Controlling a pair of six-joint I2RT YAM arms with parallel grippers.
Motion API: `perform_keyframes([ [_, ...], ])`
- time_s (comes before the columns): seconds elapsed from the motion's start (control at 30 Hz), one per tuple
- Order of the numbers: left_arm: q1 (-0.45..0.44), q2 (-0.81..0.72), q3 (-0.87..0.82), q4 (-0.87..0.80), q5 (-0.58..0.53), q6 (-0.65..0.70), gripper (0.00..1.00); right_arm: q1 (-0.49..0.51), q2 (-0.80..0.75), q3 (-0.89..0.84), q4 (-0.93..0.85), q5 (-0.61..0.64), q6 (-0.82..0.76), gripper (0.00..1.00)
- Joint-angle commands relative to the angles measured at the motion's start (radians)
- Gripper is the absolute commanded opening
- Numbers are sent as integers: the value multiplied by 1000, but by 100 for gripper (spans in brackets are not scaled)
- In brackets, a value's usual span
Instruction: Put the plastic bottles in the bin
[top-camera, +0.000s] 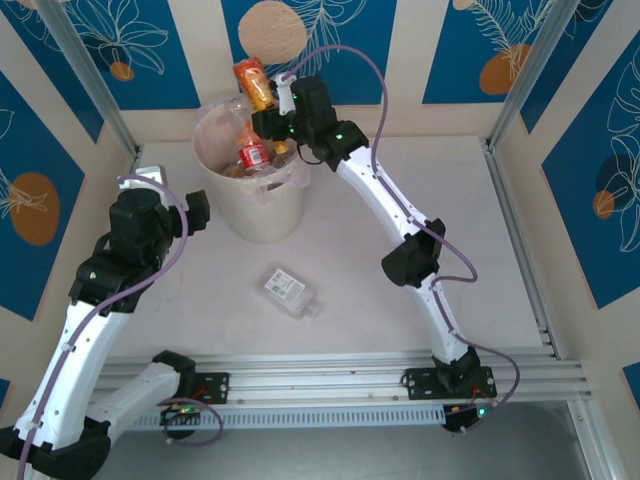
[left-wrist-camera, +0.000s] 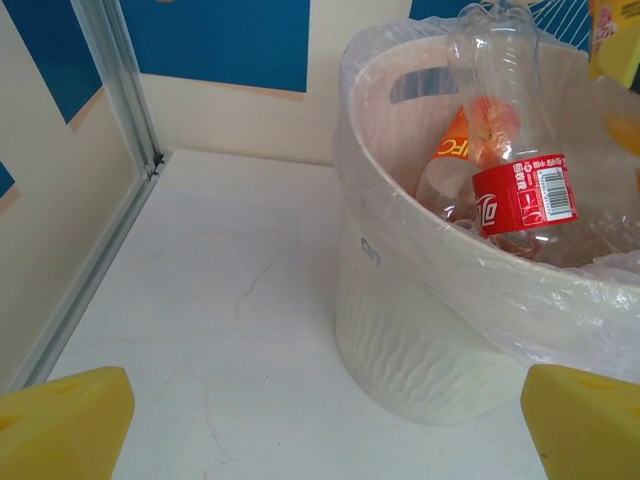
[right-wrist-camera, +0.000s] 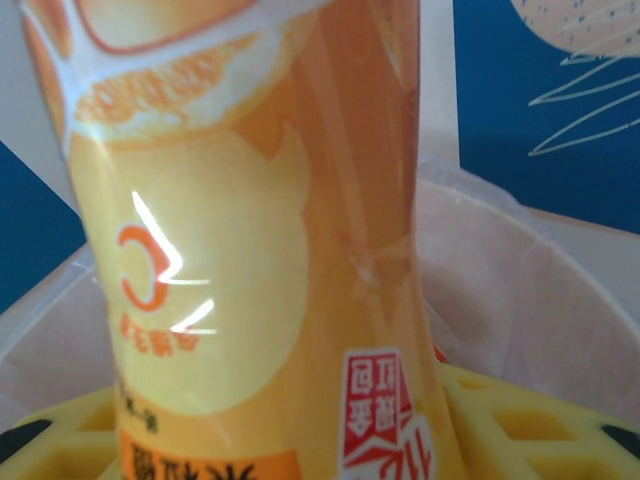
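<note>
The right fingers (right-wrist-camera: 520, 425) are clamped around an orange-labelled bottle (right-wrist-camera: 250, 250), poised over the bin (left-wrist-camera: 400, 340) just below them, seemingly for dropping, while the left fingers (left-wrist-camera: 65, 420) gape wide, empty, beside it.

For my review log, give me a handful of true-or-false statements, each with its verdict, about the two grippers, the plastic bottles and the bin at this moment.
1. The right gripper holds an orange-labelled plastic bottle above the round cream plastic bin. True.
2. The left gripper is shut on a bottle. False: its jaws are wide open and empty, and it sits beside the bin.
3. A clear plastic bottle with a white label lies on its side on the pale table, on the side of the bin nearer the arm bases. True.
4. The bin has nothing in it. False: a clear bottle with a red label and at least one more bottle sit inside its clear liner.
</note>
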Motion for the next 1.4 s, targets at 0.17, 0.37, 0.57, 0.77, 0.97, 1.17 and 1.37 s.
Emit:
perform_keyframes([
  [0.17, 6, -15, -9, 22, 10, -7, 100, 12, 1, 40, -74, 105, -28, 56],
  [0.37, 6, -17, -10, 25, 8, -7, 100, 48, -16, 39, -92, 172, -111, 77],
  [0.57, 6, -17, -10, 25, 14, -11, 100, 68, -40, 40, -71, 230, -156, 84],
  [0.77, 6, -16, -12, 23, 12, -7, 99, 58, -52, 42, -56, 245, -142, 83],
  [0.97, 6, -17, -10, 21, 13, -5, 100, 46, -54, 54, -29, 246, -121, 83],
  [1.17, 6, -18, -11, 19, 8, -2, 100, 30, -54, 54, -32, 193, -96, 75],
  [1.37, 5, -18, -14, 11, 10, -5, 100, 30, -54, 39, -59, 169, -92, 57],
])
